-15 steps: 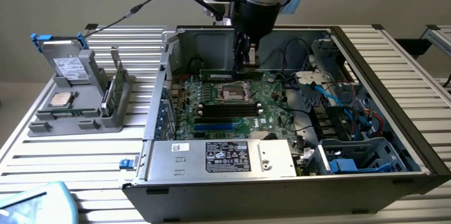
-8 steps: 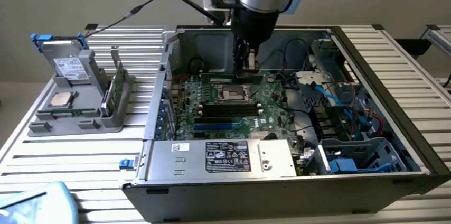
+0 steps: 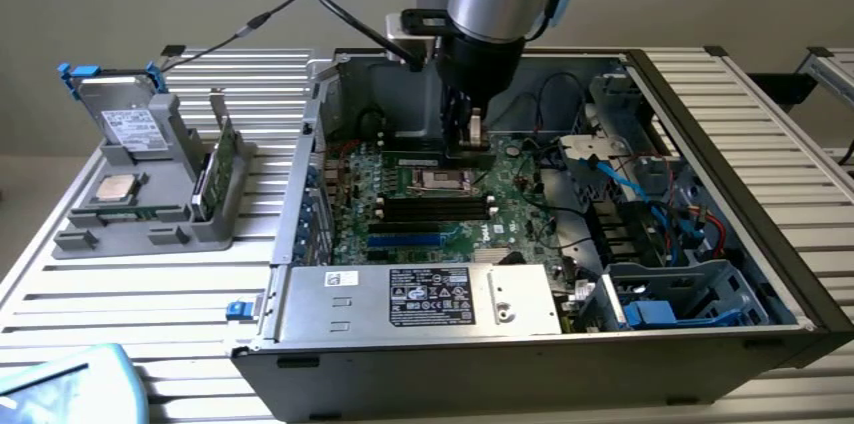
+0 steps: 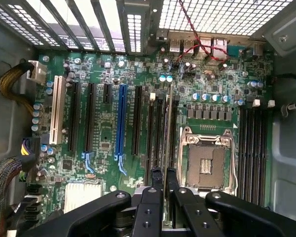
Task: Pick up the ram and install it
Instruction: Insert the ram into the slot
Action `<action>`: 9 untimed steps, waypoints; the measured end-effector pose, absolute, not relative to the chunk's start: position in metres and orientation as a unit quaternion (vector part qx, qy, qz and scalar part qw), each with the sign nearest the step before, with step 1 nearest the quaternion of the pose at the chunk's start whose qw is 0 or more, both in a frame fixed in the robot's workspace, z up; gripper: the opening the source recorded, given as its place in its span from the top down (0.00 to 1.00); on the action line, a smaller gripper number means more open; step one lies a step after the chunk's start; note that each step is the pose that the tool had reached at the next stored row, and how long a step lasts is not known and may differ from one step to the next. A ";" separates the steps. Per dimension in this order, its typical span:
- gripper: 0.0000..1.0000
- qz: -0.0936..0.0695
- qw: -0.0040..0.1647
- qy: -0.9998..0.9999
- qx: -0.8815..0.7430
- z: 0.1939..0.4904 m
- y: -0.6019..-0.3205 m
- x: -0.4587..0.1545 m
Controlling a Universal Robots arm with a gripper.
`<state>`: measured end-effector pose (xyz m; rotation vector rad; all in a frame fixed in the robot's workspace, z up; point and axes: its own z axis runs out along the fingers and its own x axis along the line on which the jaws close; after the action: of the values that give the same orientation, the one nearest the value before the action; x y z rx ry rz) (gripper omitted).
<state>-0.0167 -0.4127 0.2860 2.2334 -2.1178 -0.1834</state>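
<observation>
Half done: the nearly closed hand (image 4: 163,175) is gripping the ram (image 4: 166,123) over the slots (image 4: 150,128), exterior view's upper centre; seating looks outstanding.

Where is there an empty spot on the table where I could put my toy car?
The table is bare in front of the grey holder, up to the computer case, and on the slats past the case at the exterior view's right. Inside the case it is crowded: cables, the motherboard, and the gripper holding the ram above it.
</observation>
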 end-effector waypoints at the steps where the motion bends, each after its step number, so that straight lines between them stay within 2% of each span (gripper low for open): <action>1: 0.86 -0.059 0.029 -0.686 0.724 0.284 -0.413 -0.017; 9: 0.86 -0.059 0.029 -0.685 0.725 0.269 -0.413 -0.017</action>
<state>-0.0167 -0.4132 0.2695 2.2374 -2.1134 -0.1833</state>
